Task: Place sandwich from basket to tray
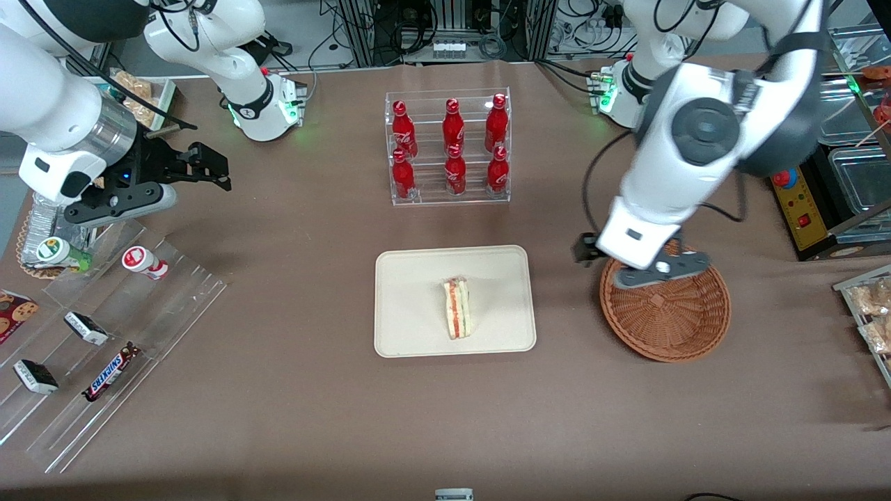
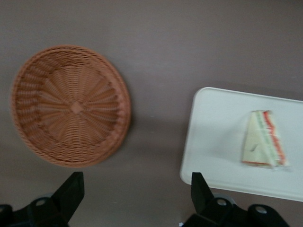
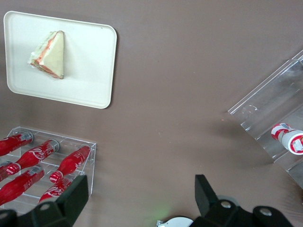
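The sandwich (image 1: 457, 308) (image 2: 263, 138) (image 3: 49, 54), a pale wedge with red, orange and green layers, lies on the cream tray (image 1: 411, 292) (image 2: 213, 137) (image 3: 90, 61) near its middle. The round wicker basket (image 1: 672, 313) (image 2: 71, 105) sits empty beside the tray, toward the working arm's end of the table. My left gripper (image 1: 647, 264) (image 2: 136, 178) hangs above the basket's rim on the side farther from the front camera. It is open, with only bare table showing between its black fingers (image 2: 73, 185).
A clear rack of red bottles (image 1: 449, 147) stands farther from the front camera than the tray. A slanted acrylic rack with snack bars (image 1: 104, 334) lies toward the parked arm's end. Packaged baked goods (image 1: 870, 306) and a yellow control box (image 1: 800, 209) sit toward the working arm's end.
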### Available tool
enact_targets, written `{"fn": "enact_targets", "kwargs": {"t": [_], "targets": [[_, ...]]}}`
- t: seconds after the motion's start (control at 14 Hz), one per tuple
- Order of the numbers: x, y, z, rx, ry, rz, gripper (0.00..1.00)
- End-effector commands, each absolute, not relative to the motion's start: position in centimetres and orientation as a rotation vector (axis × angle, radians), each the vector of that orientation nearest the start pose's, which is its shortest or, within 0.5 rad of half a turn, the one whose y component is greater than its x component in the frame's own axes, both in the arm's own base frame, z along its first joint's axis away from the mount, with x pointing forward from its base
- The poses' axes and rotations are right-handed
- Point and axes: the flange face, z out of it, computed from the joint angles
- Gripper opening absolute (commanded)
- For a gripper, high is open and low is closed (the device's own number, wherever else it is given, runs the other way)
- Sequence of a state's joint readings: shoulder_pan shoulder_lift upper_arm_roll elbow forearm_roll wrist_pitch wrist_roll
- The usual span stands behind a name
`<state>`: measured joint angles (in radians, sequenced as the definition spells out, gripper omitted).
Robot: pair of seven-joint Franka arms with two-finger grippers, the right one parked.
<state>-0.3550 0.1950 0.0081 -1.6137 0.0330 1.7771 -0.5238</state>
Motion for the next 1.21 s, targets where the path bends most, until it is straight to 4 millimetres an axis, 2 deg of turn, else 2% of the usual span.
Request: {"fn": "enact_targets", "kwargs": {"t": [0.0,0.07,0.21,0.36,0.5,0.64,0.79,0.93,1.14], "targets": [[57.0,-14.1,52.4,-3.094,-0.170,0.099,1.00],[56.9,-11.4,53.1,-3.095,-0.107,0.133,1.00],[56.0,-7.9,54.9,-3.099,0.032,0.170,1.00],[54.7,-6.3,57.3,-3.097,0.062,0.164,1.00],[53.8,-3.5,60.2,-3.110,0.029,0.081,1.00],[53.8,-2.9,62.8,-3.108,0.081,0.001,1.00],[54.0,-2.7,63.8,-3.106,0.076,-0.035,1.00],[53.9,-2.2,63.9,-3.116,0.062,-0.027,1.00],[53.8,-2.4,63.4,-3.125,0.059,0.014,1.00]]}}
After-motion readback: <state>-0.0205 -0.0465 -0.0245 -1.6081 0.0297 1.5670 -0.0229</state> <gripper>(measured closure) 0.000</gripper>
